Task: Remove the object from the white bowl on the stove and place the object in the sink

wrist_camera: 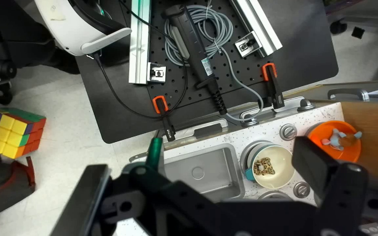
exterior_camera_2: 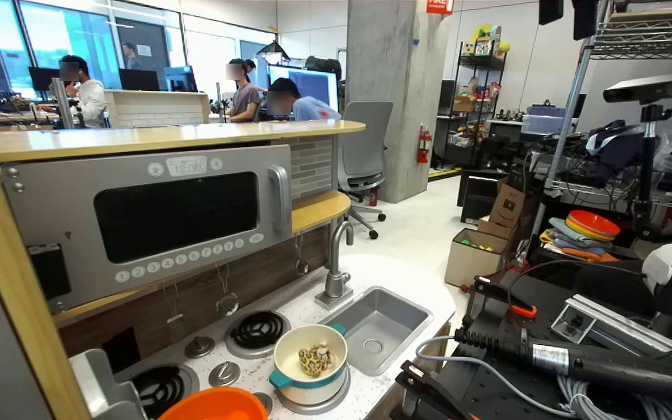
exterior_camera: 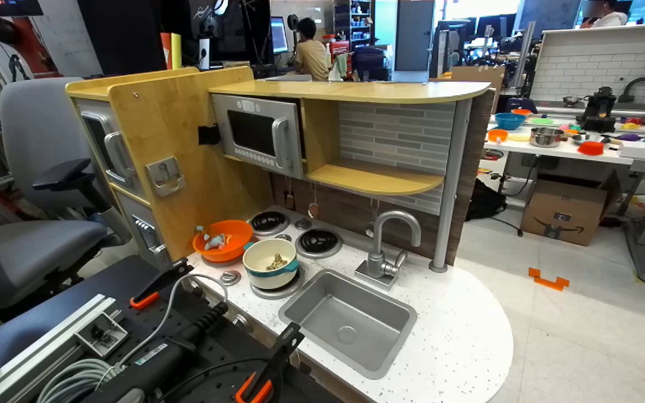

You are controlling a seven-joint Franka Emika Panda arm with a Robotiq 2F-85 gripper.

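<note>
Wrist view and exterior view 2 show the fingers [wrist_camera: 313, 164], spread wide, gripping nothing; object [exterior_camera_2: 311, 363] in white bowl [exterior_camera_2: 305, 335] is tan, leopard-spotted, with a small pale patch.

There is one sink [exterior_camera: 347, 316], with one faucet [exterior_camera: 377, 246] behind it. Beside the sink, one stove [exterior_camera: 242, 294] has four burners [exterior_camera: 318, 242] and, on top, three visible knobs [exterior_camera: 230, 277]. Of bowls there are two: the white bowl [exterior_camera: 266, 281], nearer to the sink, with one spotted object [exterior_camera_2: 314, 360] inside, and the orange bowl [exterior_camera: 237, 233], farther, with one toy [wrist_camera: 336, 140]. Clamps [wrist_camera: 275, 91] are two, one near the sink, one farther.
</note>
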